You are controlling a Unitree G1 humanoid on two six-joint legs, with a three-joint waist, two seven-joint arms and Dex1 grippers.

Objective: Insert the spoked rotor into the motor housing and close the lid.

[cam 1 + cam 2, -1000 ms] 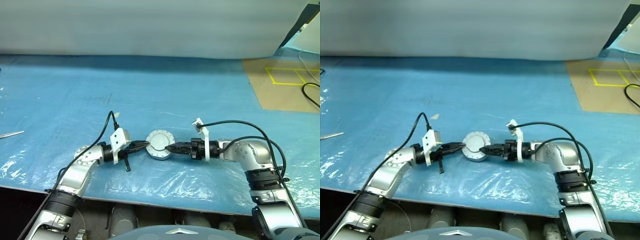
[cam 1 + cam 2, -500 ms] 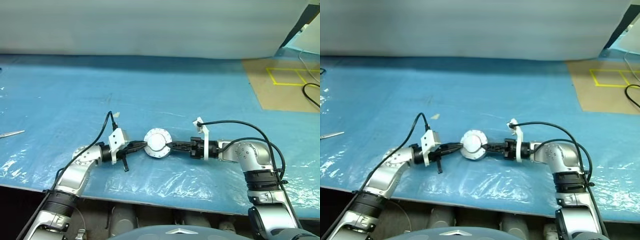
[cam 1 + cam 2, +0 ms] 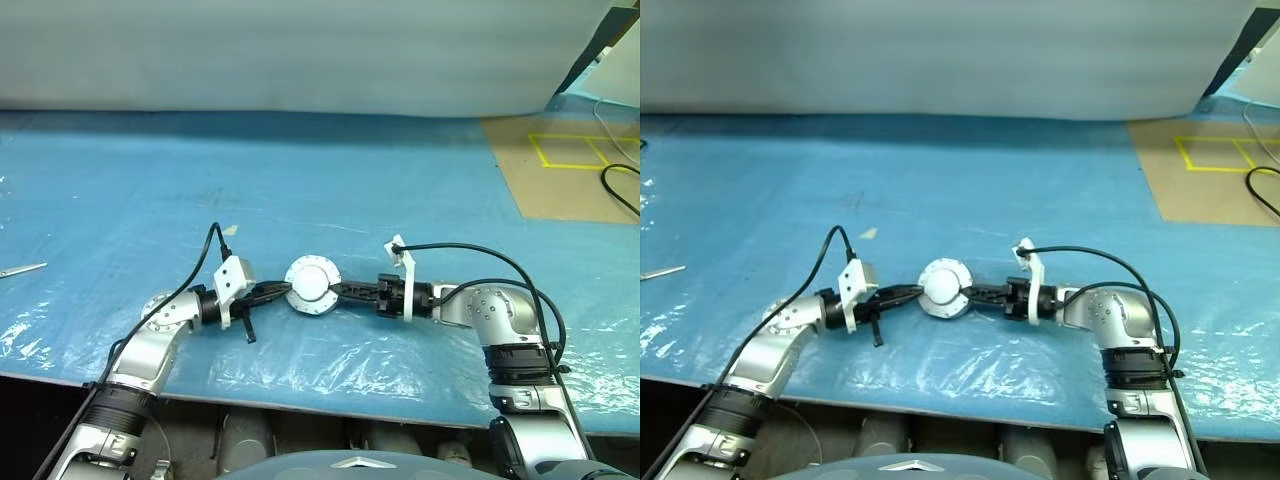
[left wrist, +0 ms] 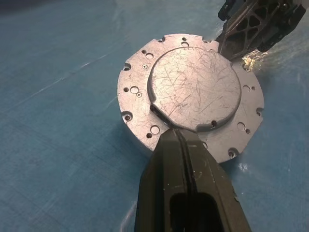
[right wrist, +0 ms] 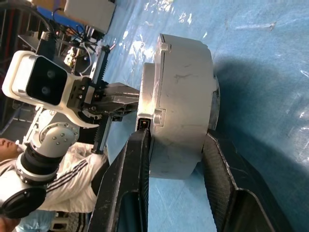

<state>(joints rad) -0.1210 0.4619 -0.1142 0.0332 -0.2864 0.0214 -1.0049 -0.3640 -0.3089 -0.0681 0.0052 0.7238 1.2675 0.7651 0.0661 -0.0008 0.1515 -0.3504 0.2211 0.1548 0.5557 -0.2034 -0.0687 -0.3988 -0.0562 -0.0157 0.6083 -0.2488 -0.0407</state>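
The grey, hole-ringed housing (image 3: 313,288), with no readable markings, is near the table's (image 3: 120,190) near edge, clamped top and bottom by the right gripper (image 5: 174,159) from the right, the left gripper (image 4: 186,145) pinched together on its left edge.
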